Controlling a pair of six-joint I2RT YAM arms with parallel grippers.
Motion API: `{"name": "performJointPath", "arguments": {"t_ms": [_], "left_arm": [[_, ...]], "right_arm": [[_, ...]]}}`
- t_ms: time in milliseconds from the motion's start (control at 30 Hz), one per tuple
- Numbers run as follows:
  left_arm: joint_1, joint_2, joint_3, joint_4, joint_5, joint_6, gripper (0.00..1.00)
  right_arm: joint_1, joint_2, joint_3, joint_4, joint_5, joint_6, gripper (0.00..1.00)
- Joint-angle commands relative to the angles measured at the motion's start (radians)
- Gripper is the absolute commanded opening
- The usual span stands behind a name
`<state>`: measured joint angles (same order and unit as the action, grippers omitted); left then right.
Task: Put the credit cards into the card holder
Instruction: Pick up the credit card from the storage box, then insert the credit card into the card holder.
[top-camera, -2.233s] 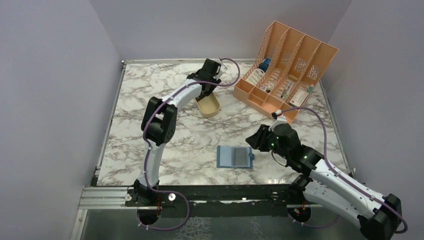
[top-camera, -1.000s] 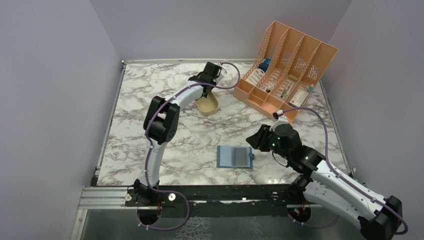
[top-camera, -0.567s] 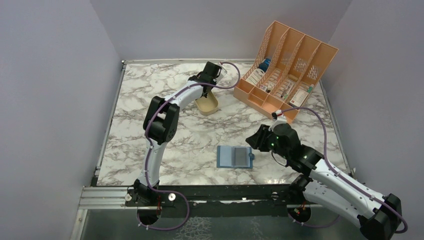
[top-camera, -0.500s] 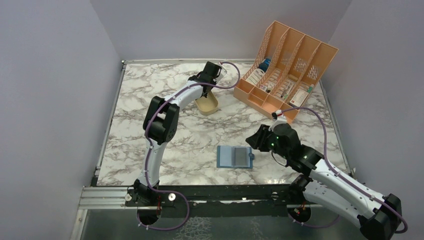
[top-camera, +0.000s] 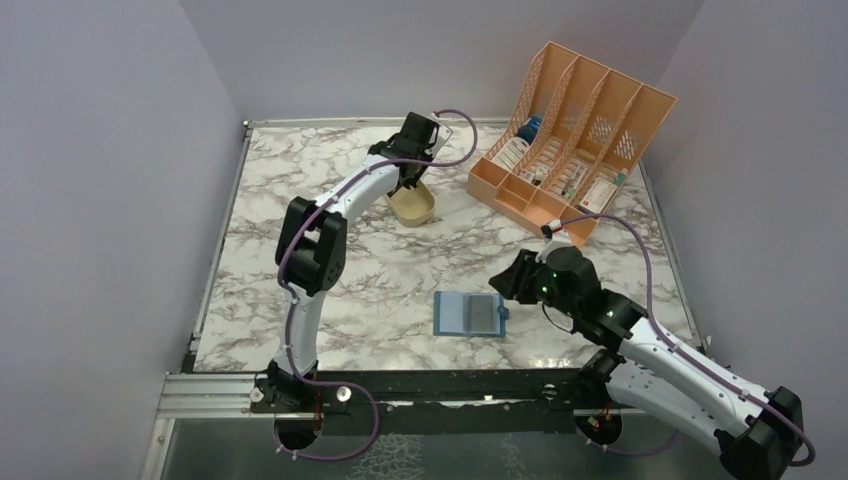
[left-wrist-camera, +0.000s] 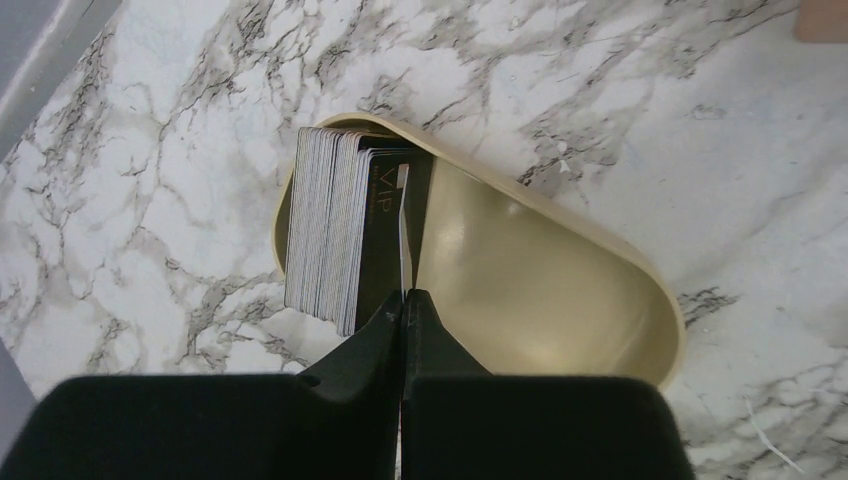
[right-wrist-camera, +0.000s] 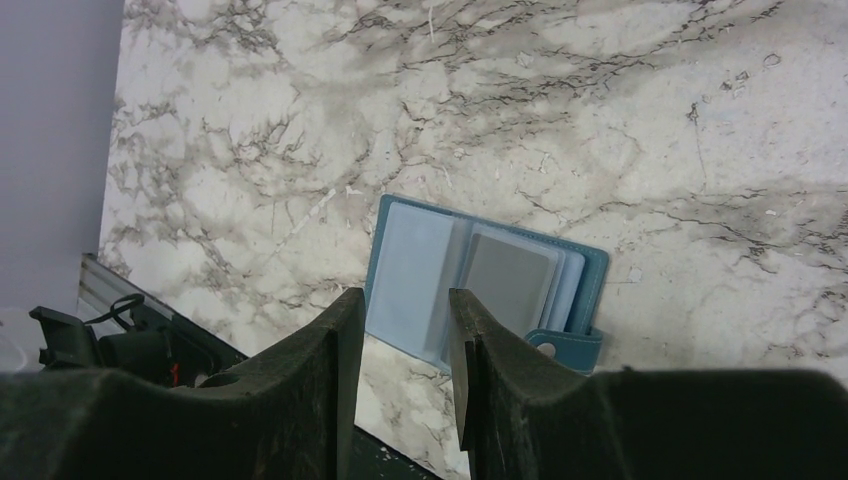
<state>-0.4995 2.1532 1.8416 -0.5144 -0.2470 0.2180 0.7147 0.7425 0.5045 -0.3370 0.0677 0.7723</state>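
Observation:
Several dark credit cards (left-wrist-camera: 325, 230) stand on edge, packed at one end of a tan oval tray (left-wrist-camera: 540, 290). My left gripper (left-wrist-camera: 405, 297) is shut on one thin card (left-wrist-camera: 402, 225), seen edge-on beside the stack, just above the tray. In the top view that gripper (top-camera: 408, 182) hangs over the tray (top-camera: 416, 208) at the back of the table. The card holder (right-wrist-camera: 410, 280) lies open, pale blue faces up, with a grey card (right-wrist-camera: 510, 285) in its right side. My right gripper (right-wrist-camera: 403, 300) hovers above it, open and empty, to the right of the holder (top-camera: 467, 314) in the top view.
An orange slotted file rack (top-camera: 570, 140) holding small items stands at the back right. Grey walls enclose the marble table (top-camera: 300, 300) on three sides. The metal rail with both arm bases runs along the near edge.
The left jaws have closed on a card at the stack's edge, and the left arm has drawn slightly up and left. The right arm and card holder are unmoved.

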Motion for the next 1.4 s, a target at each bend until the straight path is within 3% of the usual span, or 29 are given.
{"name": "performJointPath", "arguments": {"t_ms": [0, 133, 467, 633, 767, 933, 1367], "left_arm": [[-0.001, -0.113, 0.007, -0.041, 0.106, -0.1, 0.0], [0.001, -0.168, -0.021, -0.045, 0.166, -0.173, 0.0], [0.012, -0.382, -0.267, -0.005, 0.567, -0.452, 0.0], [0.02, -0.549, -0.567, 0.185, 0.817, -0.659, 0.0], [0.018, -0.656, -0.851, 0.513, 0.991, -0.913, 0.0], [-0.006, -0.716, -1.029, 0.66, 0.985, -1.054, 0.0], [-0.178, -0.707, -1.192, 0.795, 0.842, -1.225, 0.0]], "right_arm": [[0.008, 0.015, 0.022, 0.046, -0.054, 0.006, 0.36], [0.007, 0.032, 0.022, 0.065, -0.083, 0.011, 0.36], [0.008, 0.048, 0.015, 0.141, -0.15, 0.076, 0.36], [0.007, 0.028, -0.03, 0.187, -0.173, 0.108, 0.35], [0.008, 0.064, -0.024, 0.101, -0.12, 0.11, 0.29], [0.007, 0.141, 0.005, 0.007, -0.066, 0.085, 0.28], [0.008, 0.424, 0.115, -0.136, -0.015, -0.023, 0.27]]}}
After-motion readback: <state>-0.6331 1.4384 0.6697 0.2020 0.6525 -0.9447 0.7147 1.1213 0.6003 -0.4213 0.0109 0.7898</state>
